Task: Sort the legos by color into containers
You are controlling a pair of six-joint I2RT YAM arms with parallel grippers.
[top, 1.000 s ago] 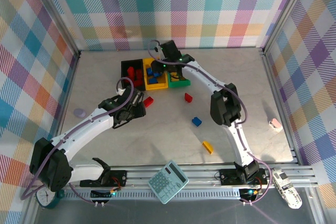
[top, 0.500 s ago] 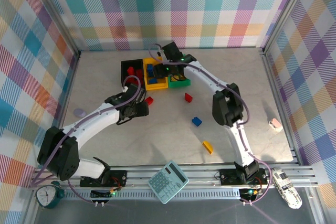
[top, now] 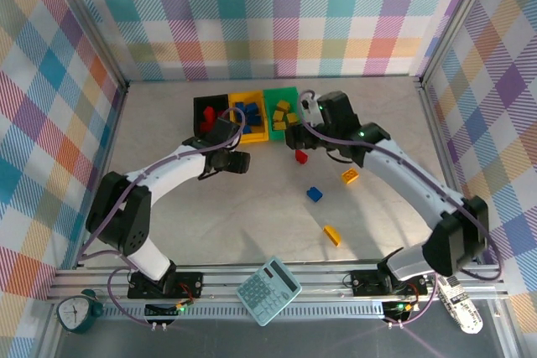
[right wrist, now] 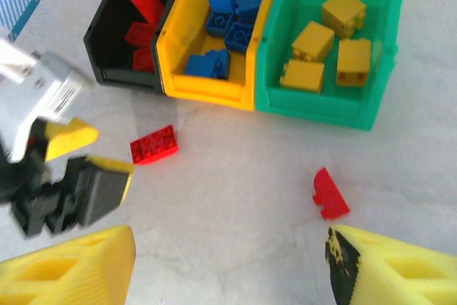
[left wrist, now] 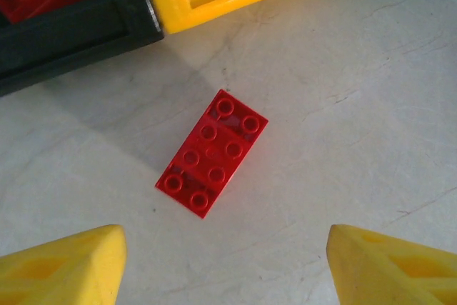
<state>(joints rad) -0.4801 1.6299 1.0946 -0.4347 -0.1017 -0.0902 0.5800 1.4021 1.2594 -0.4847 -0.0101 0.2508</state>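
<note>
- The counter [top: 168, 123] lies bare to the left of the left arm, and a wide bare patch is seen at centre front.
- Three bins are set touching in a row at the far side, a bare strip apart from the back wall: black bin [right wrist: 121, 76], yellow bin [right wrist: 207, 94], green bin [right wrist: 314, 108].
- The left claw [left wrist: 225, 241] is held open with nothing gripped. A red brick [left wrist: 211, 153] lies skewed on the counter ahead of it, clear of both fingers, just in front of the black/yellow joint.
- The right claw [right wrist: 228, 269] is spread wide and empty, in front of the bins. A red curved piece [right wrist: 328, 194] lies near its right finger.
- Contents: red bricks [right wrist: 146, 1] in black, blue bricks [right wrist: 228, 23] in yellow, yellow bricks [right wrist: 314, 41] in green.
- Loose at mid-counter, well apart: a blue brick [top: 315, 194] and two yellow ones [top: 349, 176], [top: 333, 235].
- The bins are glossy plastic, rectangular and open-topped. The bricks are studded. The counter is pale and marbled with fine veins. The fingers are yellow wedges.
</note>
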